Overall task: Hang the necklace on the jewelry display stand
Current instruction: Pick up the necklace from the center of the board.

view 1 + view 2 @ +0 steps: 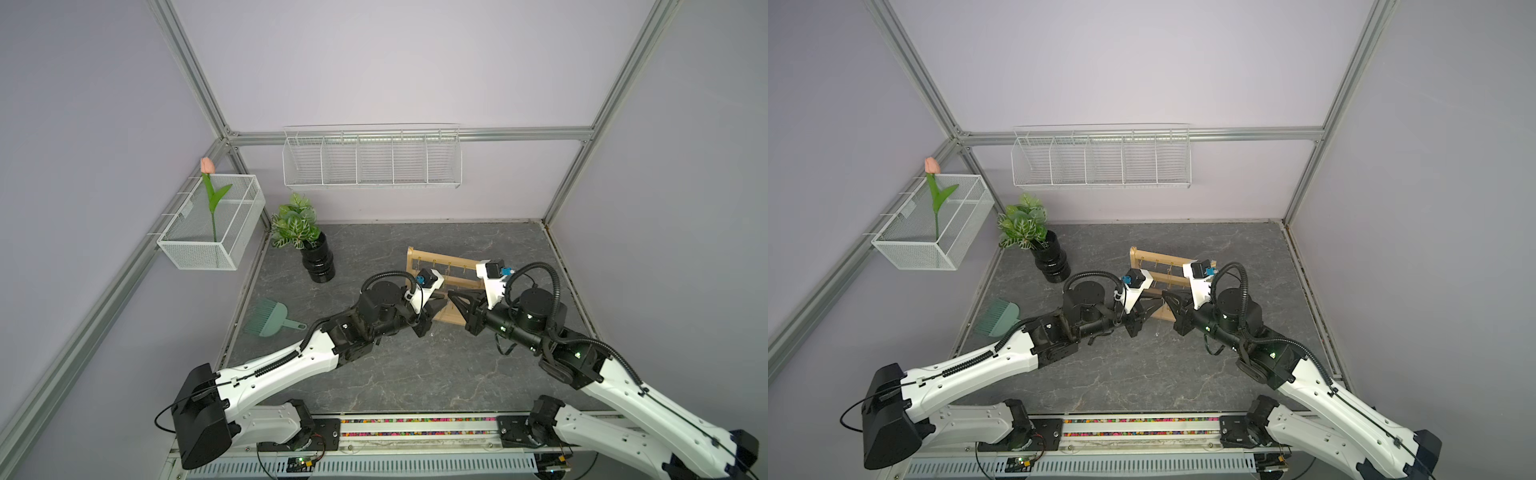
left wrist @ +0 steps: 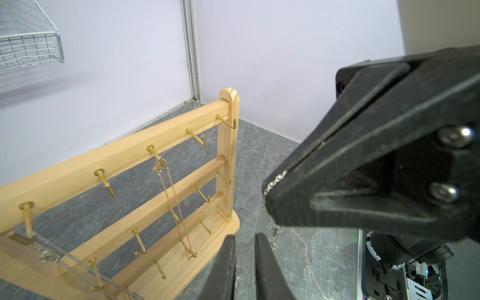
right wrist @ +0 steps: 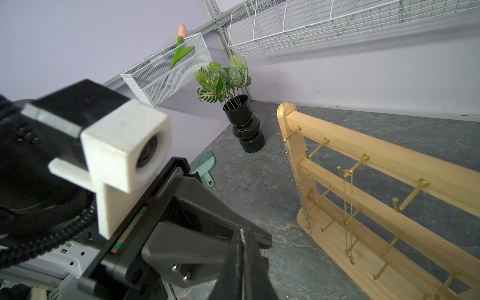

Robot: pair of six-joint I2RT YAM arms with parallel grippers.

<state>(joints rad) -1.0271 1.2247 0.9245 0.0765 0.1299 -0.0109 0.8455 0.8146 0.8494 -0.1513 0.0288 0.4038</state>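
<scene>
**Progress.** The hanging is not yet done. The necklace (image 2: 275, 179), a fine silver chain, is off the worktop (image 1: 374, 374). It is pinched at the very tip of your right pincer (image 2: 270, 188), whose jaws are closed on it. A short run of links dangles below the tip and touches no hook.

The jewelry display stand (image 2: 124, 155) is upright on the worktop. It already carries a gold chain (image 2: 159, 166) on a middle hook of the top crossbar. A second silver chain (image 3: 296, 179) hangs on the end hook by one upright. A bare hook (image 2: 198, 137) sits next to the gold chain.

**Position.** In both top views the stand is at 12 o'clock from the right pincer's tip, just behind it. The held necklace hangs in front of the crossbars, apart from them.

Your left pincer (image 2: 245, 241) is close by, at about 9 o'clock from that tip. Its jaws show a narrow gap with nothing seen between them. The dangling links hang just beside one of its fingers, and contact cannot be confirmed.

**Remaining, in my judgement.** Spread the loop, carry it onto a bare hook, then release.
</scene>
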